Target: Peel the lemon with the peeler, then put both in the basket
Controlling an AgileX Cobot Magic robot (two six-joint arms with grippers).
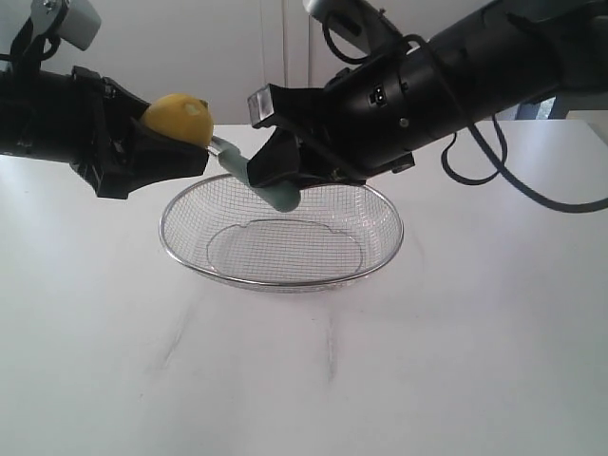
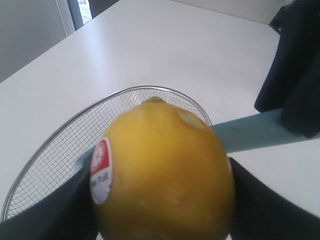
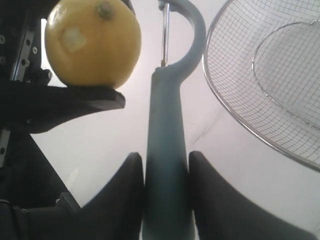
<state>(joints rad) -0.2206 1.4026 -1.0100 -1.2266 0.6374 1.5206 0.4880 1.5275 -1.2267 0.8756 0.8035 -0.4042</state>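
My left gripper (image 1: pixel 176 142) is shut on the yellow lemon (image 1: pixel 179 118), holding it in the air above the left rim of the silver mesh basket (image 1: pixel 375 249). The lemon (image 2: pixel 165 175) fills the left wrist view between the black fingers (image 2: pixel 260 205), its red-and-white sticker to one side. My right gripper (image 3: pixel 166 165) is shut on the teal handle of the peeler (image 3: pixel 167 145). The peeler (image 1: pixel 271 185) points its metal blade head at the lemon (image 3: pixel 92 42) from the right; whether the blade touches the skin I cannot tell. A pale bare patch shows on the lemon.
The basket (image 3: pixel 240 110) is empty and rests on the white table (image 1: pixel 475 361) under both grippers. Black cables (image 1: pixel 494 161) hang from the right arm at the back right.
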